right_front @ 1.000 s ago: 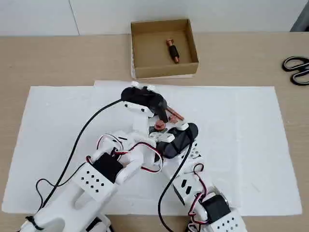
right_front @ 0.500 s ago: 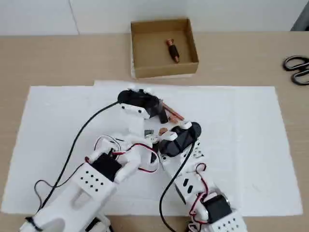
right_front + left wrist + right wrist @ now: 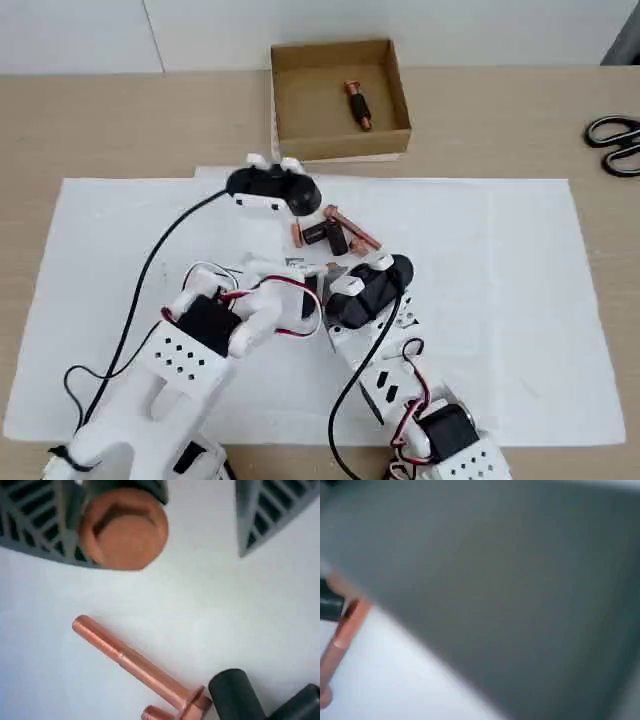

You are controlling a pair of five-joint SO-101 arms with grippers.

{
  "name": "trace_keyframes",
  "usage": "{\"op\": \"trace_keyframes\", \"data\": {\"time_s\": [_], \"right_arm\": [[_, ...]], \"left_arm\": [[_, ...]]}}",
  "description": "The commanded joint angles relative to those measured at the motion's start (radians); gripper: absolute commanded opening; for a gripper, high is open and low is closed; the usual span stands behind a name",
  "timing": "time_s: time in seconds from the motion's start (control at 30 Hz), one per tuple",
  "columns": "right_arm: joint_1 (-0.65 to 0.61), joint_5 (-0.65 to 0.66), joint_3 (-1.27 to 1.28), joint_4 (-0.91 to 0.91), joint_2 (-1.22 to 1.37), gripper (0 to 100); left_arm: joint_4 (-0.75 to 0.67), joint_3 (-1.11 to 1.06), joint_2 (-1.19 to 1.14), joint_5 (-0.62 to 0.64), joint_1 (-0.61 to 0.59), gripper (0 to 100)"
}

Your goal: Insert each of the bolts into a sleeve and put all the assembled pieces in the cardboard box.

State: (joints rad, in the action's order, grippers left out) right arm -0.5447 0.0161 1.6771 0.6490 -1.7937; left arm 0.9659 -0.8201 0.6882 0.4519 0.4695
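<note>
On the white paper, in the high view, lie a loose copper bolt point(image 3: 356, 229), a black sleeve point(image 3: 338, 239) and another black sleeve with a separate copper bolt beside it. My left gripper point(image 3: 300, 222) hangs over this cluster. In the left wrist view it point(image 3: 167, 555) is open, with a copper bolt head point(image 3: 123, 528) end-on against one finger point(image 3: 35, 525). Below lie a bolt point(image 3: 135, 667) and a sleeve point(image 3: 234, 695). My right gripper point(image 3: 338, 270) sits just in front of the cluster. One assembled piece point(image 3: 357, 104) lies in the cardboard box point(image 3: 290, 140).
The white paper point(image 3: 520, 280) covers the middle of the wooden table. Black scissors point(image 3: 615, 143) lie at the far right edge. A blurred grey mass spreads across the right wrist view, with a copper bolt point(image 3: 340, 635) and a dark sleeve end point(image 3: 327, 605) at one side.
The left wrist has swung left and back from the cluster. The sleeve it was over now lies on the paper with a separate copper bolt by its end. The right arm barely moved.
</note>
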Motion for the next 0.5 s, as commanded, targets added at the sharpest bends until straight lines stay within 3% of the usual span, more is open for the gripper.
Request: {"op": "trace_keyframes", "data": {"time_s": [0.0, 0.47], "right_arm": [[0.001, -0.009, 0.008, -0.013, -0.021, 0.4], [0.015, -0.009, 0.008, -0.015, -0.021, 0.4]], "left_arm": [[0.003, 0.050, -0.002, 0.037, -0.040, 20], [-0.058, 0.079, 0.000, 0.044, -0.069, 20]]}}
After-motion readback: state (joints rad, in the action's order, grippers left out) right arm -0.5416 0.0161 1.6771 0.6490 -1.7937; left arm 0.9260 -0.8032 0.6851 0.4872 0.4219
